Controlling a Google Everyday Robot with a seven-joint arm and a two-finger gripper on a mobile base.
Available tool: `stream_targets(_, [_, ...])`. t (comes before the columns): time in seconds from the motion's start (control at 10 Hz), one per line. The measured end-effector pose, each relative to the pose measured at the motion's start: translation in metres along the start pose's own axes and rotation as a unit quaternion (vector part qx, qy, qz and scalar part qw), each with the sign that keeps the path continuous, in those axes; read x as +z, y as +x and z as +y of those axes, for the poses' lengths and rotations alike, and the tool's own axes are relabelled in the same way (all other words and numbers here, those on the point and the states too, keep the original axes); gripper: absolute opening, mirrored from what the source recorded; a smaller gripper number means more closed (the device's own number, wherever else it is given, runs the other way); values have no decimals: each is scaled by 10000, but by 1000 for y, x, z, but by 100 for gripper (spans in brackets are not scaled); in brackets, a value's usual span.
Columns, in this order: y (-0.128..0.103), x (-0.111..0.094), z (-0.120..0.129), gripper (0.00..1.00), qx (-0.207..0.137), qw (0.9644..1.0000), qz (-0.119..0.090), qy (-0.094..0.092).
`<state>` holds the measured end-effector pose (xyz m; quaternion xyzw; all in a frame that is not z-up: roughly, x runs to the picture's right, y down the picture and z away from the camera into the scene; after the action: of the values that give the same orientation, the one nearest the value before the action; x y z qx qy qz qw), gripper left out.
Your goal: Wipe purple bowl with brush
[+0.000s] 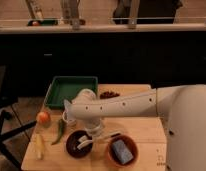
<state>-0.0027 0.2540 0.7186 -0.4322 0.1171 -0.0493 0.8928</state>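
The white arm (126, 104) hangs its hand (93, 131), closed around the handle, over the purple bowl (71, 147) where the brush (107, 136) rests; seemingly mid-wipe, next sweep its inside

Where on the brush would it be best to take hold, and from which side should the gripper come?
Probably the middle of the slim handle, from above. The brush has its pale head in the purple bowl, and its handle runs out over the rim toward the orange bowl, so that stretch seems free. The gripper is closed around the handle, by the purple bowl's rim.
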Motion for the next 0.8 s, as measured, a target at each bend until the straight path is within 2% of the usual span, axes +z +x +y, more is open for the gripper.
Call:
stream_targets(0.6, [-19, -18, 5, 1, -322, 9994, 47, 80])
stream_targets(0.8, [-22, -20, 12, 1, -413, 9991, 86, 52])
